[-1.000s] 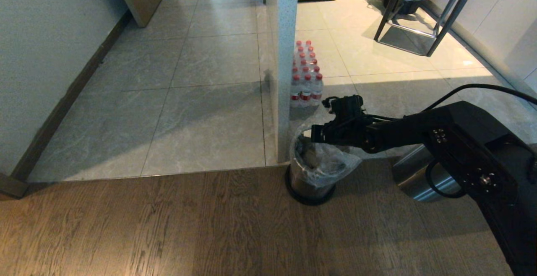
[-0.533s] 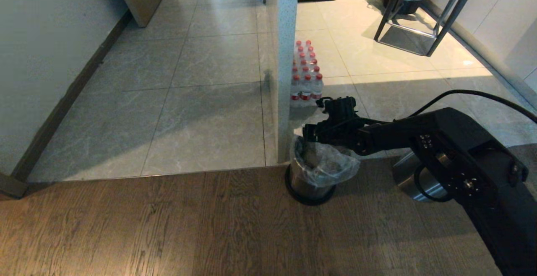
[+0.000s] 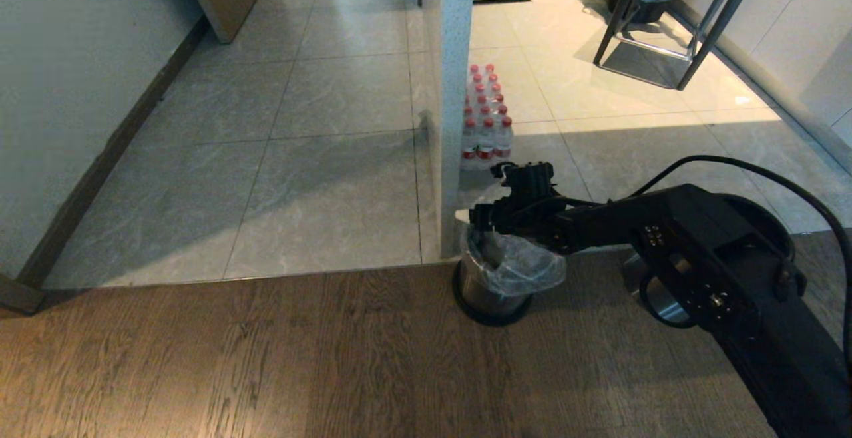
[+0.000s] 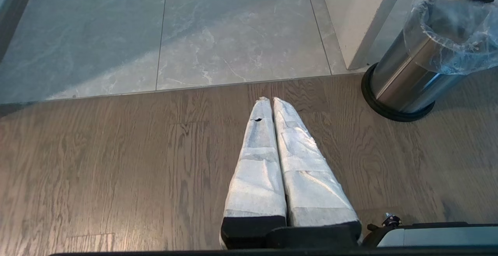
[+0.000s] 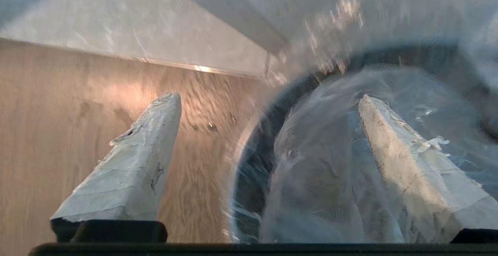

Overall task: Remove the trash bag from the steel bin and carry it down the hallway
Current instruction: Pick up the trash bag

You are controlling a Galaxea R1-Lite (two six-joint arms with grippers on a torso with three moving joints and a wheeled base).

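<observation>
Head view: steel bin holds trash bag; right pincer spread wide, empty.

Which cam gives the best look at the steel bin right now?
Left wrist view: the steel bin shows its brushed wall and black base ring unobstructed, though cut off at the frame's edge. Head view shows it small, partly covered by the trash bag and right gripper. Right wrist view shows only a blurred rim.
</observation>
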